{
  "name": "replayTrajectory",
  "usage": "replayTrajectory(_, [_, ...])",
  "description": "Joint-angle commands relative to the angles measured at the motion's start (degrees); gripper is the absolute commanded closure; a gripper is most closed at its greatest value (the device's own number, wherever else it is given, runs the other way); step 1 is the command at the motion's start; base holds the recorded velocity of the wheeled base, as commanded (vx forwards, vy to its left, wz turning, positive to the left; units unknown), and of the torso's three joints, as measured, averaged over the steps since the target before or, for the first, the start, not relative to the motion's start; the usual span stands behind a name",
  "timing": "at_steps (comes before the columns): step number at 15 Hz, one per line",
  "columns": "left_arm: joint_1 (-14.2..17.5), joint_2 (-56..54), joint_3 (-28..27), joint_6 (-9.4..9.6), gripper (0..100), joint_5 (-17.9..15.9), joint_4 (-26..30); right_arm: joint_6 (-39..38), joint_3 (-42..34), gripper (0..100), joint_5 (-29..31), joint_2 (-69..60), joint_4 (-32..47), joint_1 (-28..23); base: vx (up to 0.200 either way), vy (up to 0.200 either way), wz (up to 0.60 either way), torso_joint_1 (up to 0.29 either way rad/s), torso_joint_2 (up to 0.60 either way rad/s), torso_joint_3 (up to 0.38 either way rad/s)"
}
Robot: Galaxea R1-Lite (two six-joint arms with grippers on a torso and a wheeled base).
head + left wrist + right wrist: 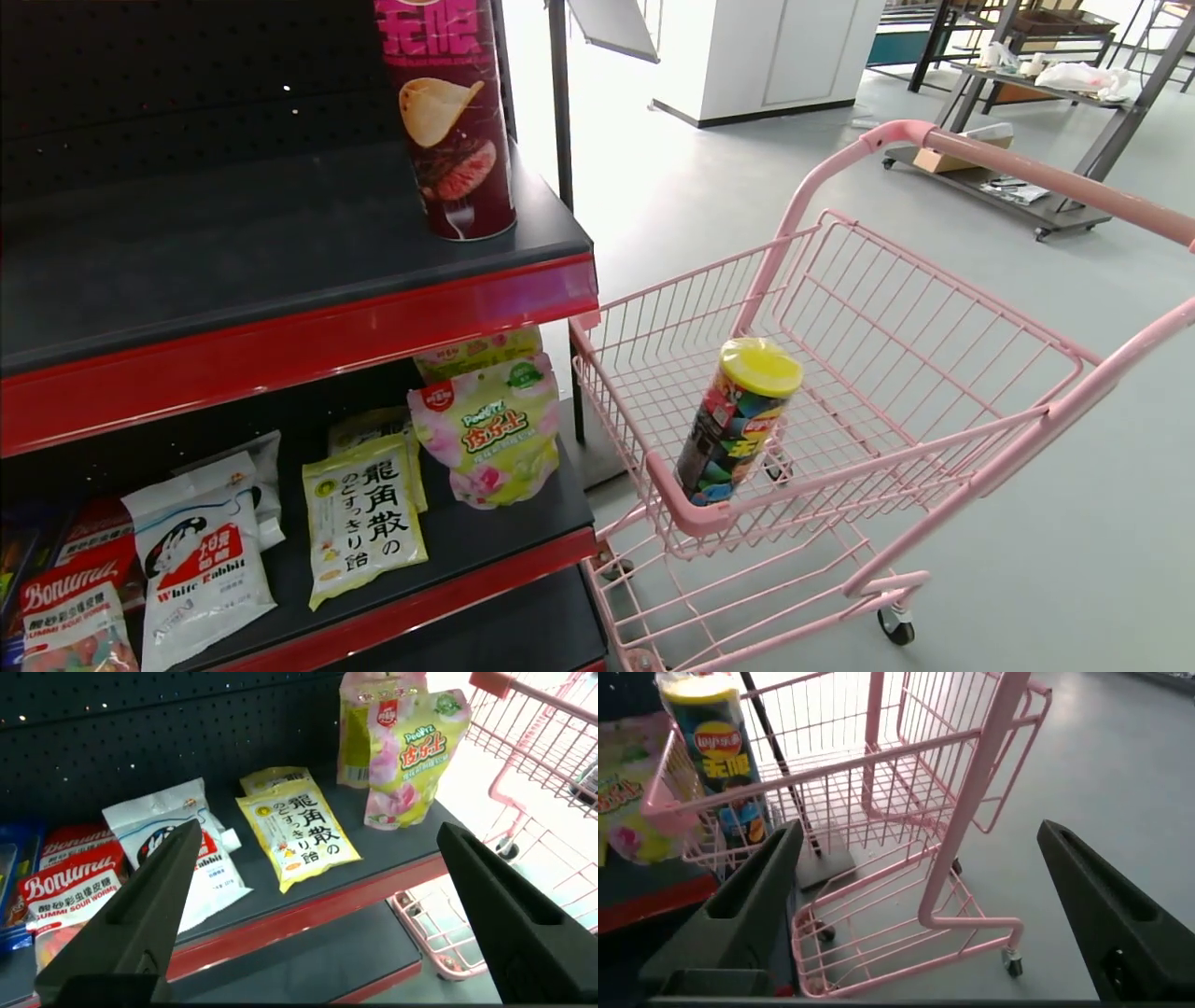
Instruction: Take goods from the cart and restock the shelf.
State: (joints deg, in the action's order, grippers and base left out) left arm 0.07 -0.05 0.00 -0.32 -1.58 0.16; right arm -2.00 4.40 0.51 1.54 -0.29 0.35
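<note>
One yellow-lidded chip can (738, 420) upright in pink cart (695, 515), corner nearest shelf (299, 308). Left gripper (318, 835) wide open, empty, facing candy bags (297, 845). Right gripper (918, 831) wide open, empty, near cart.

Shelf, three dark boards with red front edges.

Upper board (233, 243): one maroon chip can (455, 121), upright, near the front right corner.

Middle board (504, 532), from the right end: green-and-pink pouch (490, 434) standing with a second pouch just behind it; yellow candy bag (362, 523) lying flat; white candy bag (201, 560) flat beside it; red gummy bag (75, 597) at the far left.

Grey floor (1046, 523) carries a pink cart (695, 515), just beside the shelf's right end. In its basket, a yellow-lidded chip can (738, 420) stands in the near corner by the shelf.
</note>
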Motion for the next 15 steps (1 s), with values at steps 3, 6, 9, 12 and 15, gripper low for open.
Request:
replayTrajectory(3, [0.01, 0.05, 0.0, -0.03, 0, 0.0, 0.02, -4.33, 28.65, 0, -12.29, 38.89, -0.94, 9.4, 0.0, 0.0, 0.0, 0.0, 0.0, 0.0])
replayTrajectory(6, [0.01, 0.05, 0.0, 0.05, 0, 0.71, 0.02, -3.63, 27.86, 0, -15.63, 57.7, -16.67, 14.5, 0.0, 0.0, 0.0, 0.0, 0.0, 0.0])
replayTrajectory(9, [0.01, 0.05, 0.0, 0.14, 0, 0.88, 0.02, -2.22, 27.59, 0, -22.57, 68.95, -21.24, 15.99, 0.0, 0.0, 0.0, 0.0, 0.0, 0.0])
replayTrajectory(12, [0.01, 0.05, 0.0, 0.14, 0, 0.88, 0.02, -1.87, 26.71, 0, -23.28, 75.54, -27.13, 19.16, 0.0, 0.0, 0.0, 0.0, 0.0, 0.0])
replayTrajectory(15, [0.01, 0.05, 0.0, 0.14, 0, 0.88, 0.02, -1.69, 26.45, 0, -23.36, 80.55, -32.67, 20.3, 0.0, 0.0, 0.0, 0.0, 0.0, 0.0])
